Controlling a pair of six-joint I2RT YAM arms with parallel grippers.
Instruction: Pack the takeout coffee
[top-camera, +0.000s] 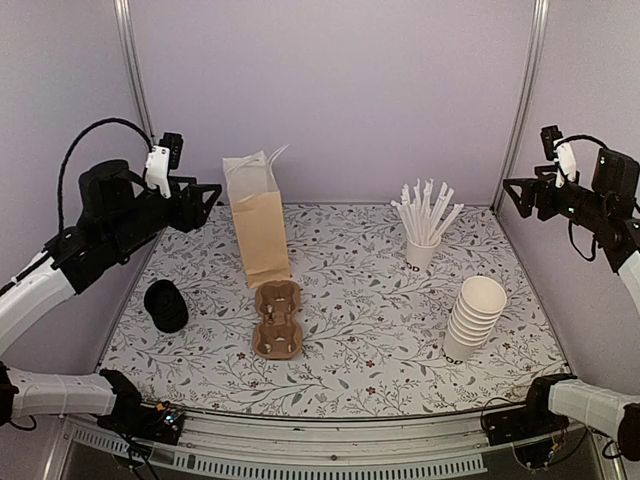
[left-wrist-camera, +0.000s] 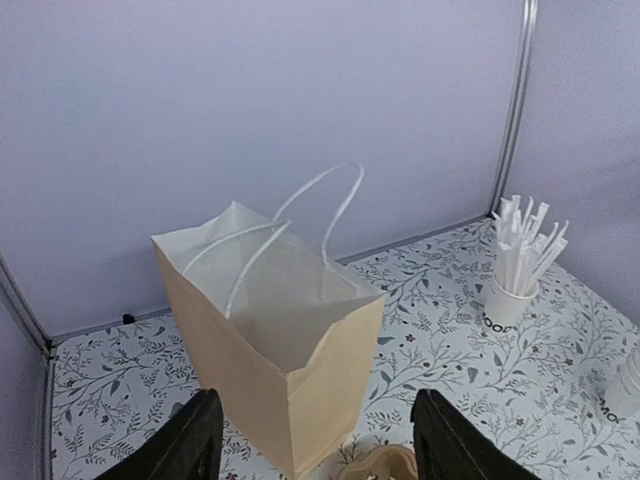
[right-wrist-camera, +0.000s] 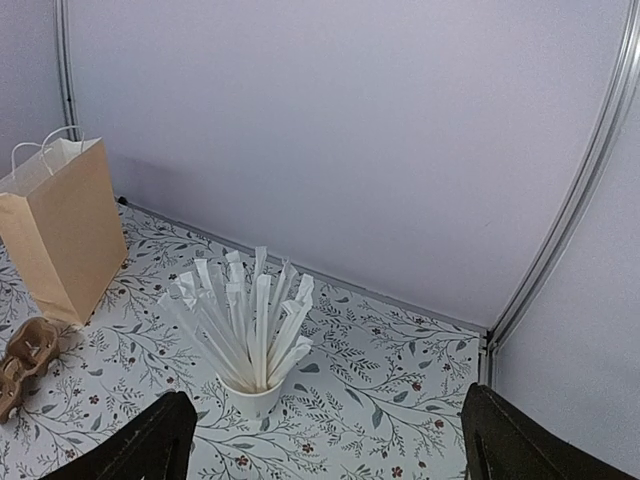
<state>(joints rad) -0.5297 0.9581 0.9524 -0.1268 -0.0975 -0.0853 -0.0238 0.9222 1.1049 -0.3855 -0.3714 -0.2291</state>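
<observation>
Takeout coffee, lidded, shows in no view. Left gripper (left-wrist-camera: 315, 430), jaws apart, faces the brown paper bag (left-wrist-camera: 270, 340); right gripper (right-wrist-camera: 320, 440), likewise apart, the straw cup (right-wrist-camera: 250, 395). Probably start at the pulp carrier (top-camera: 277, 320), descending clear of the bag

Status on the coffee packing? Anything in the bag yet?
Not started. Done: nothing. No lidded cup shows, the carrier lies empty, and the open bag shows nothing inside. In hand: nothing; the left gripper and right gripper are raised, open and empty. Left: the whole job.
</observation>
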